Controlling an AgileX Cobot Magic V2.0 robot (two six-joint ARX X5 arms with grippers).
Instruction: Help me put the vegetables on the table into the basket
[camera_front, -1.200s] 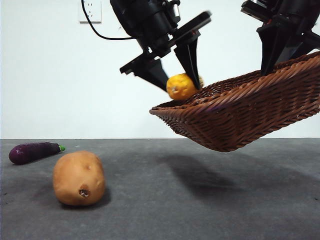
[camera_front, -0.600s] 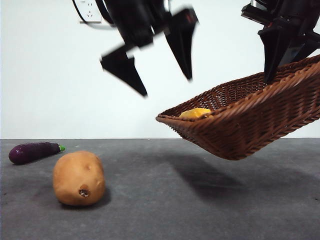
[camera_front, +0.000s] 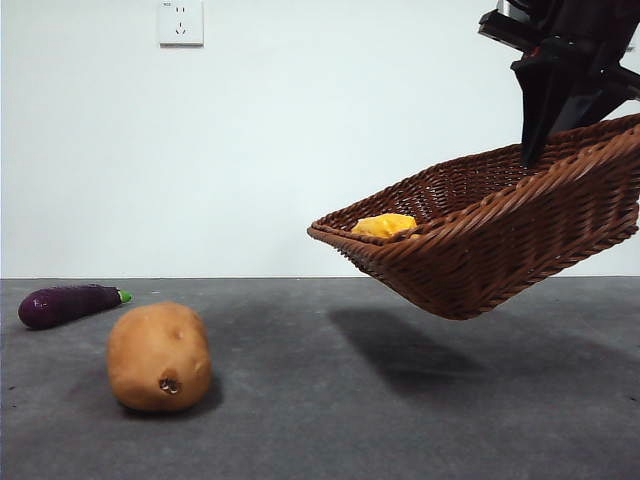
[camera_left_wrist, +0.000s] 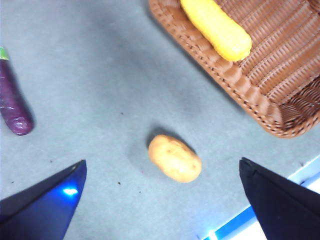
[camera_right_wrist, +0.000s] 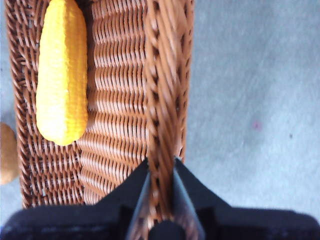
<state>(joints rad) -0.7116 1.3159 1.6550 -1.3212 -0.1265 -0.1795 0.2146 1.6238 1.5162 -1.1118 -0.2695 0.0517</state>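
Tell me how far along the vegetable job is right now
One of three is done: the corn cob lies inside the basket. In hand: the right gripper is clamped on the basket's rim, holding it tilted in the air above the table. The left gripper is open and empty, high over the potato. Left: the potato and the eggplant, both on the table.

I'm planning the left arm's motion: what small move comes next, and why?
Probably lower the open left gripper toward the potato, which lies on the table between its jaws. The corn already lies in the basket, gripped by the right gripper.
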